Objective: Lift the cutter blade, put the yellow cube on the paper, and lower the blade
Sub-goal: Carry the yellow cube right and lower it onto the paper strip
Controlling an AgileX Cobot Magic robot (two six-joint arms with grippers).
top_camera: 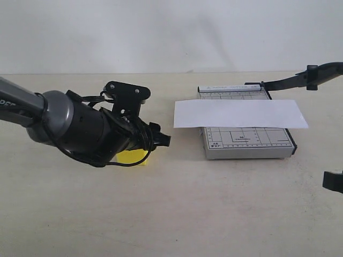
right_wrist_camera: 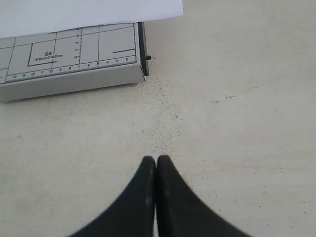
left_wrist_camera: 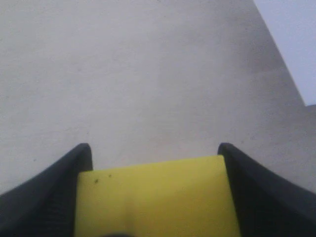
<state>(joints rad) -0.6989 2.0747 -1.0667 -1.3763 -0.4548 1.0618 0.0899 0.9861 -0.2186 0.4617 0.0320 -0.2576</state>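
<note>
The yellow cube (top_camera: 134,156) rests on the table at the left, mostly hidden under my left arm. My left gripper (top_camera: 146,149) is closing on it. In the left wrist view both black fingers (left_wrist_camera: 84,163) are at the sides of the yellow cube (left_wrist_camera: 153,197). The white paper (top_camera: 240,113) lies across the grey gridded board (top_camera: 246,143). The cutter blade (top_camera: 289,81) is raised, its handle up at the far right. My right gripper (right_wrist_camera: 156,159) is shut on nothing, above bare table near the board's corner (right_wrist_camera: 133,74), and shows at the right edge (top_camera: 333,182).
The tan table (top_camera: 214,209) spreads around the board. A pale wall (top_camera: 171,32) stands behind it. The paper (right_wrist_camera: 89,12) overhangs the board on both sides. My left arm's grey and black body (top_camera: 69,128) reaches in from the left.
</note>
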